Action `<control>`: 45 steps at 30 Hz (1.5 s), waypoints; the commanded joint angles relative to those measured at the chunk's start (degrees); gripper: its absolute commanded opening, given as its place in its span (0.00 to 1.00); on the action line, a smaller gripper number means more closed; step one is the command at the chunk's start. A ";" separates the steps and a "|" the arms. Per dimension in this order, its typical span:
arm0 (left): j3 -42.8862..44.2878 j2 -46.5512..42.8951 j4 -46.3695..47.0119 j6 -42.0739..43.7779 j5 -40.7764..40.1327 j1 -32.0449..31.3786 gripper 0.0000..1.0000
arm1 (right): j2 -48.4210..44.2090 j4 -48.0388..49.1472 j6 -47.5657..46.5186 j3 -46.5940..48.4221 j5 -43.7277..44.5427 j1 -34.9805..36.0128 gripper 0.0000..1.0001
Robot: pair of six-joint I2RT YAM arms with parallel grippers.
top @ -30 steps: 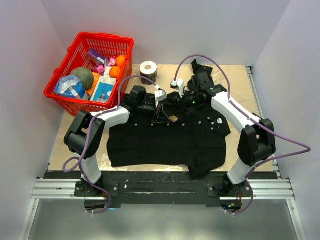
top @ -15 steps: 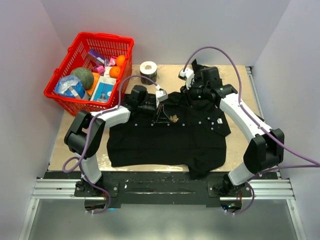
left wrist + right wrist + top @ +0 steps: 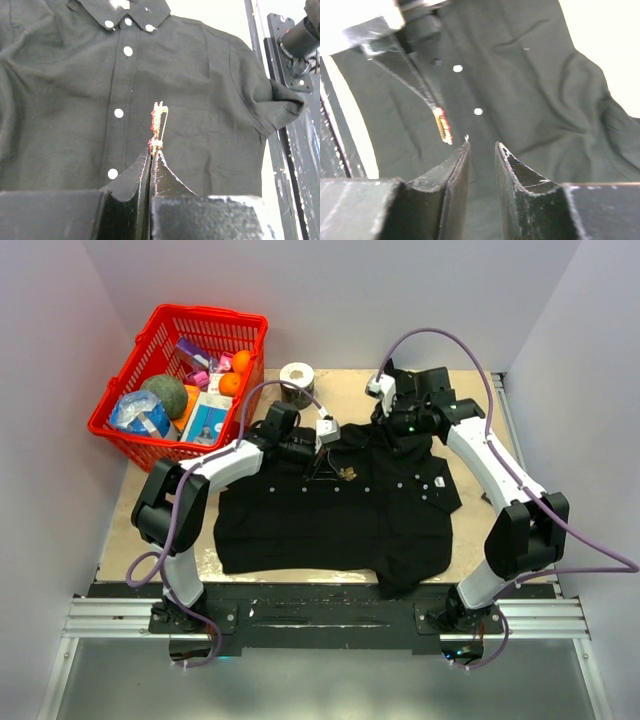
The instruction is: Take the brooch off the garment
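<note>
The black shirt (image 3: 300, 520) lies spread across the near half of the table (image 3: 480, 400), its small white buttons showing. Over the chest, just beside the button row, the left claw (image 3: 151, 152) is closed. Its tips pinch the lower end of the brooch (image 3: 157, 120), which stands edge-on above the cloth. Whether the pin is free of the shirt cannot be told. Just beyond and to the right, the right claw (image 3: 481, 145) hangs over the far part of the shirt. Its jaws are slightly parted with nothing between them, and it is near the brooch but apart from it. At the far edge of the table stand a roll of tape (image 3: 296, 378) and, far left, a red basket (image 3: 205, 312) holding fruit and packets.
</note>
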 commanded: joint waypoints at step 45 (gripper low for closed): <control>-7.10 -4.00 12.07 -10.22 3.37 1.42 0.00 | 8.76 -7.52 -8.44 5.05 -4.58 9.43 0.14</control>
